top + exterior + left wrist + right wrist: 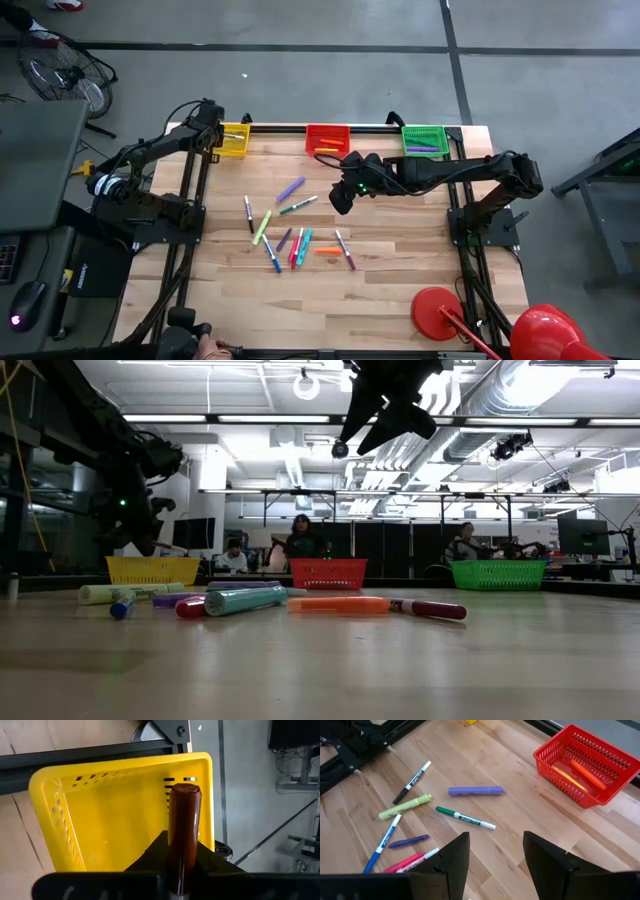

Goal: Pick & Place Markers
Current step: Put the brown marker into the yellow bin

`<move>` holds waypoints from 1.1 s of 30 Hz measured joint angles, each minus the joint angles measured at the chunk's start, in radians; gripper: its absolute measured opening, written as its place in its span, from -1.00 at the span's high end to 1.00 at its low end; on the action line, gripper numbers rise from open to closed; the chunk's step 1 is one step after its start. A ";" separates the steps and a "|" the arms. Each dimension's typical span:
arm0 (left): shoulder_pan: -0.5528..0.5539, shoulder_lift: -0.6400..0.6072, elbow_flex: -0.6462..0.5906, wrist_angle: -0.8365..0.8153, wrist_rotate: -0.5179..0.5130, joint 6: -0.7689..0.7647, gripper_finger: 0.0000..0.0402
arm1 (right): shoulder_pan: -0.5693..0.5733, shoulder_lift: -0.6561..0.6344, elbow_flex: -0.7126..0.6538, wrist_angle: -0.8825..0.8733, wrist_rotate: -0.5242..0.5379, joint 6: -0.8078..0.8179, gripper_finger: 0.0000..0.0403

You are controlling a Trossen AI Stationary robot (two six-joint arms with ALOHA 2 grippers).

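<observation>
Several markers lie loose on the wooden table's middle, among them a purple one (pixel 291 188) (pixel 475 791), a green one (pixel 298 206) (pixel 465 817), a yellow-green one (pixel 405 807) and an orange one (pixel 328 251). My left gripper (pixel 222 136) (pixel 182 854) is at the yellow basket (pixel 236 140) (pixel 100 775) at the far left, shut on a dark brown-red marker (pixel 184 815). My right gripper (pixel 340 198) (pixel 495 851) hangs open above the loose markers, touching nothing. My left gripper pinches the dark marker's barrel (pixel 182 857) between its two fingers. The marker's rounded end (pixel 185 792) sticks out from between the fingers, across the way they point. The fingers slant down toward the yellow basket. The marker is lifted clear, over the basket's inside.
A red basket (pixel 327 139) (pixel 587 765) with orange markers stands at the far middle, and a green basket (pixel 423 140) with a purple marker at the far right. Red round things (pixel 437 308) sit at the near right corner. People sit in the room beyond (pixel 300 540).
</observation>
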 joint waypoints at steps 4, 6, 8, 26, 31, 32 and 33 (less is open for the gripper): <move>0.000 0.000 0.000 -0.001 0.000 -0.001 0.82 | 0.000 0.000 0.000 -0.001 -0.002 0.000 0.14; 0.000 0.000 0.000 0.000 0.000 -0.001 0.80 | 0.000 0.000 0.000 -0.001 -0.002 0.001 0.14; 0.000 0.000 0.000 -0.001 -0.001 -0.001 0.79 | 0.000 0.000 0.000 -0.001 -0.002 0.001 0.14; 0.000 0.000 0.000 -0.001 0.011 0.016 0.84 | 0.000 0.000 0.000 -0.001 -0.001 -0.002 0.14; 0.000 0.000 0.000 -0.001 0.016 0.019 0.84 | 0.000 0.000 0.000 -0.001 0.001 -0.005 0.14; 0.000 0.000 0.000 -0.001 0.016 0.019 0.84 | 0.000 0.000 0.000 -0.001 0.002 -0.005 0.14; 0.000 0.000 0.000 -0.001 0.016 0.019 0.84 | 0.000 0.000 0.000 -0.001 0.002 -0.005 0.14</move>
